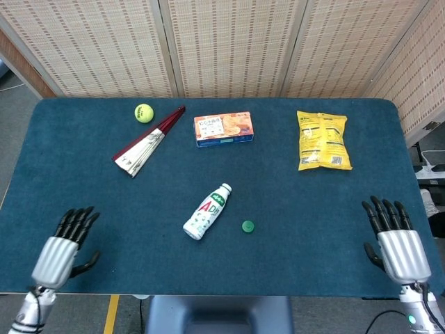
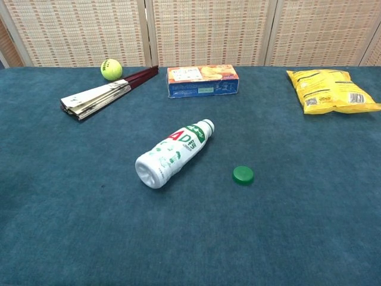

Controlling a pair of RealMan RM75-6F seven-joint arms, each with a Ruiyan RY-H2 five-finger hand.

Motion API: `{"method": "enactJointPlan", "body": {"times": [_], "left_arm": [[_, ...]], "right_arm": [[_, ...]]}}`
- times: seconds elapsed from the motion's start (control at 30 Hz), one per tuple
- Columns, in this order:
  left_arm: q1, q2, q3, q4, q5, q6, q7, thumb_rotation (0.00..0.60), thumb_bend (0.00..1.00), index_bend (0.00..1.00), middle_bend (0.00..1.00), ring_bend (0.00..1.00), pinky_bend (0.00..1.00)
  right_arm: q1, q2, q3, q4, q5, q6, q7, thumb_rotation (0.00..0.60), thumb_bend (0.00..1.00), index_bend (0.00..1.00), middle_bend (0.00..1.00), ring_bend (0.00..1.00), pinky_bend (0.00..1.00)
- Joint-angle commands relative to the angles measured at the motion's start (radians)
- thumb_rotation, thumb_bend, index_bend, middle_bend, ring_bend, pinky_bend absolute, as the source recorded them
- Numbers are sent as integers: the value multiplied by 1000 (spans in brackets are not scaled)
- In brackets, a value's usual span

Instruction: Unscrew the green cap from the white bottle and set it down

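The white bottle (image 1: 207, 211) (image 2: 172, 154) lies on its side in the middle of the blue table, its uncapped neck pointing away from me. The green cap (image 1: 247, 225) (image 2: 243, 174) rests flat on the cloth just right of it, apart from it. My left hand (image 1: 61, 246) hovers at the near left corner with fingers spread and nothing in it. Over the near right edge, my right hand (image 1: 394, 239) is likewise empty with fingers apart. Neither hand shows in the chest view.
At the back stand a biscuit box (image 1: 223, 129), a yellow snack bag (image 1: 322, 140), a folded fan (image 1: 147, 142) and a tennis ball (image 1: 143, 113). A woven screen closes off the far side.
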Motion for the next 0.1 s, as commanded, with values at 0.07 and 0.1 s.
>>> {"method": "enactJointPlan", "body": {"times": [0.07, 0.1], "left_arm": [[70, 6, 17, 69, 9, 34, 61, 600, 380, 0, 0, 0, 0], [70, 8, 11, 65, -5, 19, 63, 600, 381, 0, 0, 0, 0]], "right_arm": [[-98, -71, 5, 131, -47, 73, 138, 600, 255, 0, 0, 0, 0], [-106, -68, 12, 133, -46, 75, 150, 600, 255, 0, 0, 0, 0]]}}
